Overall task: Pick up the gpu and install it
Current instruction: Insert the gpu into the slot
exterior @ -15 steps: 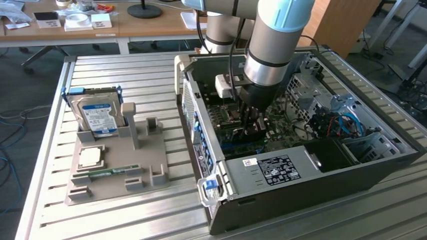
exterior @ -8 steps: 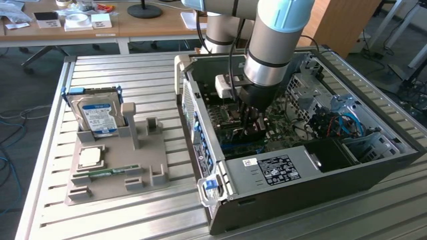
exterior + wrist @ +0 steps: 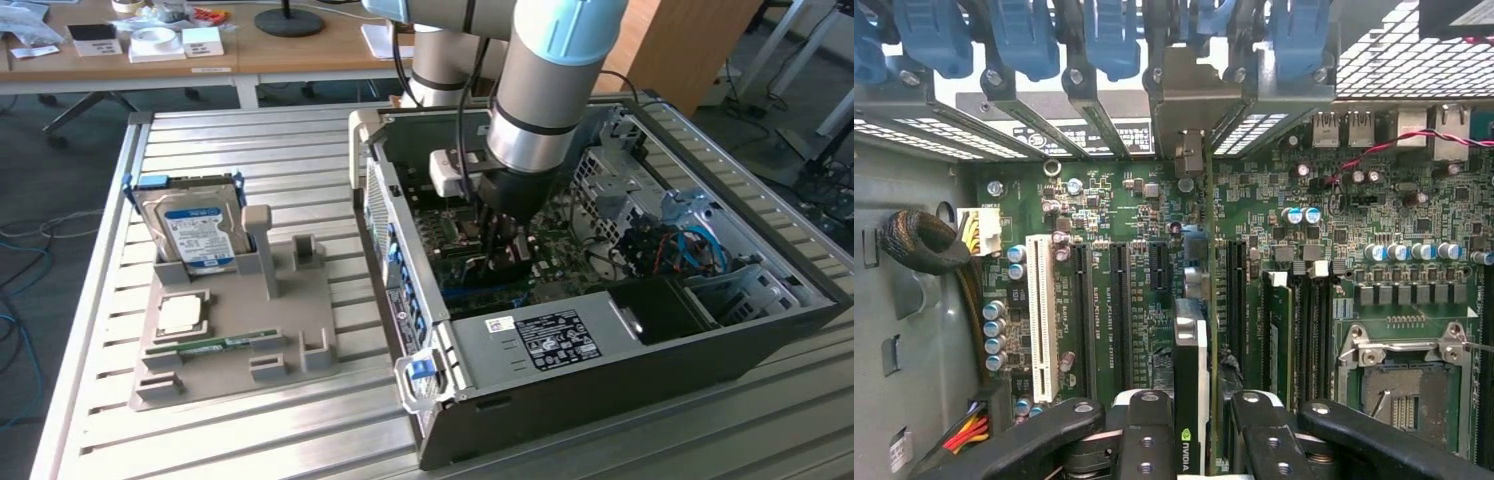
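Wrist view — end effector (image 3: 1192, 425) grips gpu (image 3: 1191, 350) edge-on above motherboard (image 3: 1114, 215).

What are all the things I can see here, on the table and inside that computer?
Computer case: one, dark grey, lying open on the slatted table, at the exterior view's right.
Motherboard: one, green, on the floor of the case.
Gpu: one, dark card seen edge-on, standing on the motherboard between the gripper's fingers.
Blue clips: a row, along the case's rear slots.
Holder tray: one, grey, on the table at the exterior view's left.
Hard drive: one, silver with a blue-white label, upright in the tray.
RAM stick: one, green, lying in the tray.
Table: one, pale metal slats.
Gripper: one, black, closed on the gpu inside the case.
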You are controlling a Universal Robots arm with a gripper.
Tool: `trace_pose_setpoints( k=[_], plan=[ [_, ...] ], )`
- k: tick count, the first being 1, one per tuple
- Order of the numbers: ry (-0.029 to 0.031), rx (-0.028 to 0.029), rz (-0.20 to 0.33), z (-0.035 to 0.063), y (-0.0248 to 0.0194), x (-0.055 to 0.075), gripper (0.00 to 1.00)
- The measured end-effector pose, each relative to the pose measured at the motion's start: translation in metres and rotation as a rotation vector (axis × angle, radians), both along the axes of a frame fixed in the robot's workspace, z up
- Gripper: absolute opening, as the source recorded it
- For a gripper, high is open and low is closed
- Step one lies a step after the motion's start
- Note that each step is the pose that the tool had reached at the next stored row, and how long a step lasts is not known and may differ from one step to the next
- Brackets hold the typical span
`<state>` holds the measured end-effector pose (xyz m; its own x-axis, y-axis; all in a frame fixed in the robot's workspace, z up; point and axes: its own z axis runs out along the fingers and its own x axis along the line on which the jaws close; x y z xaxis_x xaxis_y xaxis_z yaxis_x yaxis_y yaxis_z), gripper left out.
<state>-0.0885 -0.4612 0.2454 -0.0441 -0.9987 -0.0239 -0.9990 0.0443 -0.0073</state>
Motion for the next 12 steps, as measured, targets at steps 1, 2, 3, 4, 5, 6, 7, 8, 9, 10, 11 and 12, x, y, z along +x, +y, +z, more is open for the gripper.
trace_pose_setpoints(
  k=[1,2,3,4,5,6,7,8,9,10,11,12],
  plan=[
    [0.0001,-0.0001,0.000,0.0000,0.0000,-0.0001,0.27],
    [0.0001,-0.0003,0.000,-0.0002,-0.0001,-0.0002,0.27],
    [0.0002,-0.0005,0.000,-0.0006,-0.0001,-0.0004,0.27],
    [0.0003,-0.0007,0.000,-0.0009,-0.0001,-0.0004,0.27],
    [0.0003,-0.0008,0.000,-0.0009,-0.0001,-0.0004,0.27],
    [0.0003,-0.0007,0.000,-0.0010,-0.0001,-0.0004,0.27],
    [0.0001,-0.0004,0.000,-0.0012,0.0000,-0.0004,0.27],
    [0.0001,-0.0004,0.000,-0.0013,0.0000,-0.0005,0.27],
    [0.0001,-0.0004,0.000,-0.0015,0.0000,-0.0006,0.27],
    [0.0001,-0.0003,0.000,-0.0016,0.0000,-0.0006,0.27],
    [0.0001,-0.0003,0.000,-0.0017,0.0000,-0.0006,0.27],
    [0.0001,-0.0003,0.000,-0.0018,0.0000,-0.0006,0.27]
  ],
)
